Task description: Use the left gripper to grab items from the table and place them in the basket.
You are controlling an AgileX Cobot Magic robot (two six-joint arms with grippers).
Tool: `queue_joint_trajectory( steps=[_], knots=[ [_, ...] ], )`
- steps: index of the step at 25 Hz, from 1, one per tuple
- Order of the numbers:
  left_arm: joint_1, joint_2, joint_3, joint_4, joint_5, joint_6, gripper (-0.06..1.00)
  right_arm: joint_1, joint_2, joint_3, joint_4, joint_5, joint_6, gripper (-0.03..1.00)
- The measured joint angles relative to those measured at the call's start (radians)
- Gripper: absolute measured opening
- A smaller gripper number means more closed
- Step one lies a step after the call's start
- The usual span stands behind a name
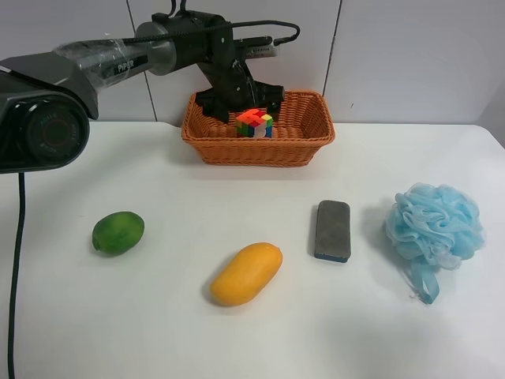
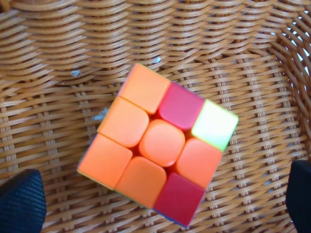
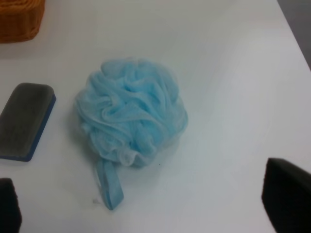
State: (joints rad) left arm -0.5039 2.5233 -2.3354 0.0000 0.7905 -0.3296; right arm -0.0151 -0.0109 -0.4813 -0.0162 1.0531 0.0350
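Observation:
The multicoloured puzzle cube (image 1: 254, 124) lies inside the wicker basket (image 1: 260, 148) at the back of the table (image 1: 189, 189). The left gripper (image 1: 237, 104) hangs over the basket just above the cube. In the left wrist view the cube (image 2: 155, 145) rests on the basket floor (image 2: 243, 53), and the gripper (image 2: 160, 204) is open, its fingers (image 2: 19, 199) wide apart and clear of the cube. On the table lie the green fruit (image 1: 118, 232), mango (image 1: 246, 274), grey pad (image 1: 332, 230) and blue puff (image 1: 434, 225).
The right gripper (image 3: 146, 208) is open and empty, its fingers (image 3: 289, 194) wide apart and short of the puff (image 3: 131, 111). The pad (image 3: 24, 121) and a corner of the basket (image 3: 19, 19) also show there. A tiled wall stands behind the table.

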Motion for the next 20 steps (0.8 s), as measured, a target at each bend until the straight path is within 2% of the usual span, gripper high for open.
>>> queue_joint_trajectory(
  steps=[5, 6, 11, 15, 20],
  knots=[
    [0.001, -0.055, 0.000, 0.000, 0.104, 0.006, 0.99, 0.000, 0.000, 0.000, 0.000, 0.000, 0.000, 0.99],
    [0.006, -0.105, 0.000, -0.006, 0.177, 0.018, 0.99, 0.000, 0.000, 0.000, 0.000, 0.000, 0.000, 0.99],
    [0.021, -0.250, 0.000, 0.000, 0.378, 0.068, 0.99, 0.000, 0.000, 0.000, 0.000, 0.000, 0.000, 0.99],
    [0.022, -0.352, 0.004, 0.000, 0.416, 0.154, 0.98, 0.000, 0.000, 0.000, 0.000, 0.000, 0.000, 0.99],
    [0.022, -0.471, 0.095, -0.033, 0.416, 0.209, 0.97, 0.000, 0.000, 0.000, 0.000, 0.000, 0.000, 0.99]
  ],
)
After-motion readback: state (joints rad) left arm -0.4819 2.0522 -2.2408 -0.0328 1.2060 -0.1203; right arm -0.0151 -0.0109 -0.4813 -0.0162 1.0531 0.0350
